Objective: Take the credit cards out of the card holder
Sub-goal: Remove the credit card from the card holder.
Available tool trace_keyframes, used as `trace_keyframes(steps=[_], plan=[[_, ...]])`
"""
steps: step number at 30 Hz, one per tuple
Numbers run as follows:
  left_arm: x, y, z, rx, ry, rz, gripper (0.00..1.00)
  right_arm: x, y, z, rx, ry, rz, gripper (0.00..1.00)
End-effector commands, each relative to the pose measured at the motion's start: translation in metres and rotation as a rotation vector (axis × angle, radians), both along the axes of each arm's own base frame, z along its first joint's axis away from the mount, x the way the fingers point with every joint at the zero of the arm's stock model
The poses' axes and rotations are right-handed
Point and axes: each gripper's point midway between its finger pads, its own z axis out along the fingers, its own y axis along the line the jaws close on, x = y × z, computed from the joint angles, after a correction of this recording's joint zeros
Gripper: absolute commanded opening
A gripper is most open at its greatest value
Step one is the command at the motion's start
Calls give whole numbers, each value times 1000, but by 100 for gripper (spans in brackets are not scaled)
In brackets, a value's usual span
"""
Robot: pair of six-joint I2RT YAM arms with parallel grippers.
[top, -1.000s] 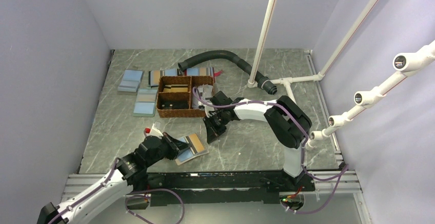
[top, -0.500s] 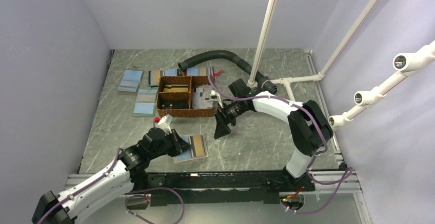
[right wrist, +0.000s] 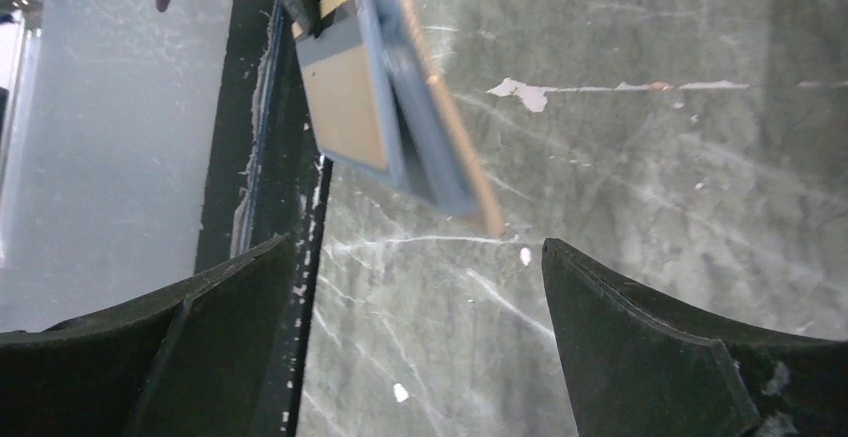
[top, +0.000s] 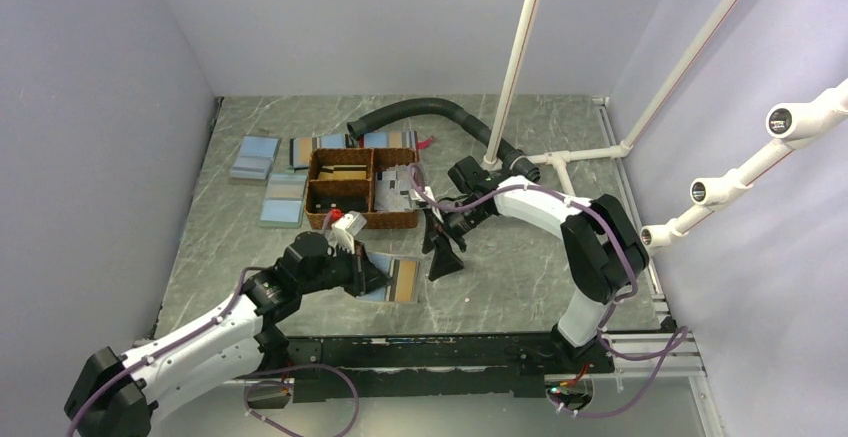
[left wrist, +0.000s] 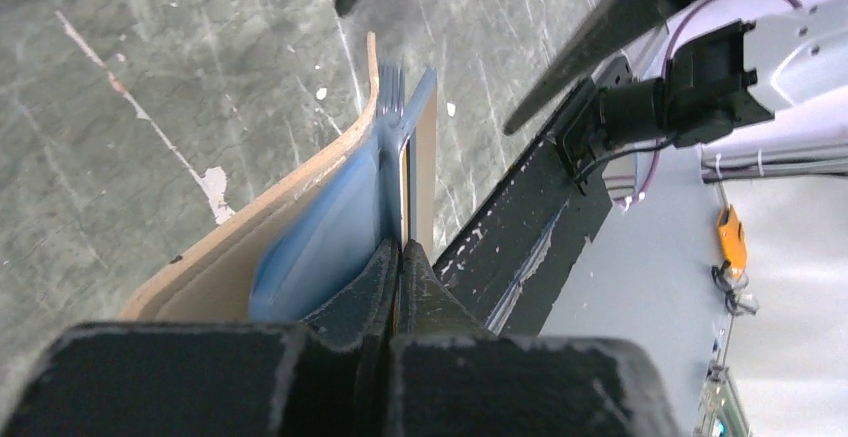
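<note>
Card holder [top: 398, 279] is clamped in left pincer [left wrist: 400, 249], layers visible from wrist cameras; right pincer [right wrist: 418, 247] spread apart.

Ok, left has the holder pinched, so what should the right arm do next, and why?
Probably ease the right gripper in toward the card holder: its jaws stand open and empty just beside it, and the left gripper is shut on the holder, presenting it.

Top cam sits high off the 6 o'clock edge of the table [top: 520, 277], looking down and forward over all of it. Left wrist cam is super close in, facing roughly 2 o'clock. Right wrist cam hangs low, facing about 9 o'clock. All three catch the holder [top: 398, 279] and the front rail [top: 450, 349].
</note>
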Motion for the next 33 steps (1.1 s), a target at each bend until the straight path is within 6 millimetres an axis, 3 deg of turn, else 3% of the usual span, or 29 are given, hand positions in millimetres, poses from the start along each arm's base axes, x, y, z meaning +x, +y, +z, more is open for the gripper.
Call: trace_keyframes(steps=[1,5,11,15,18,22,26,28,33], plan=[[1,-21,45,-99,-147,-130,0,15,16,13,106,-117,94,95],[0,-24,49,-111,-158,-151,0,11,18,12,119,-109,124,92],[1,-26,52,-125,-172,-154,0,-12,21,7,124,-90,194,83],[2,-24,51,-117,-175,-146,0,-20,19,10,143,-74,219,64],[1,-21,50,-112,-178,-136,0,-21,17,8,136,-73,229,41],[0,-17,51,-105,-188,-125,0,-24,15,10,145,-62,250,24],[-1,-13,49,-81,-184,-118,0,-28,15,15,163,-51,261,15],[-1,-10,48,-73,-181,-110,0,-28,15,16,160,-46,260,1],[-3,-4,44,-46,-163,-92,0,-28,12,13,134,-35,255,0]])
